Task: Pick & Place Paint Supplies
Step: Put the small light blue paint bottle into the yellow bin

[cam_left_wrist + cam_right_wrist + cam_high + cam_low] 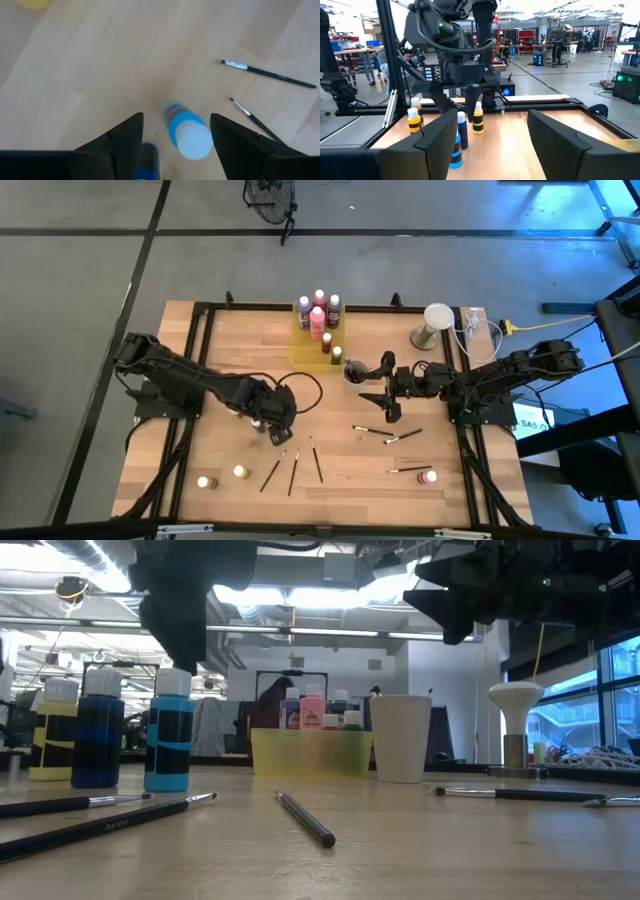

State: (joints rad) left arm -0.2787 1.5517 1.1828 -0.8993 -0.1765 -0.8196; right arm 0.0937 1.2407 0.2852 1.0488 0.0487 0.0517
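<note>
We see the light blue bottle (187, 135) standing upright on the table (230, 350), directly under our open left gripper (175, 135), untouched. A dark blue bottle stands close beside it; brushes (292, 470) lie nearby. Our right gripper (385, 402) hangs open, empty.

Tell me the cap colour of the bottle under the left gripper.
White cap on the light blue bottle, clearest in the left wrist view.

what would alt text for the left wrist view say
Seen from above, the open left gripper hangs over a light blue bottle with a white cap, which stands on the wooden table between the two dark fingers. A darker blue bottle shows beside it, and two brushes lie farther off.
</note>
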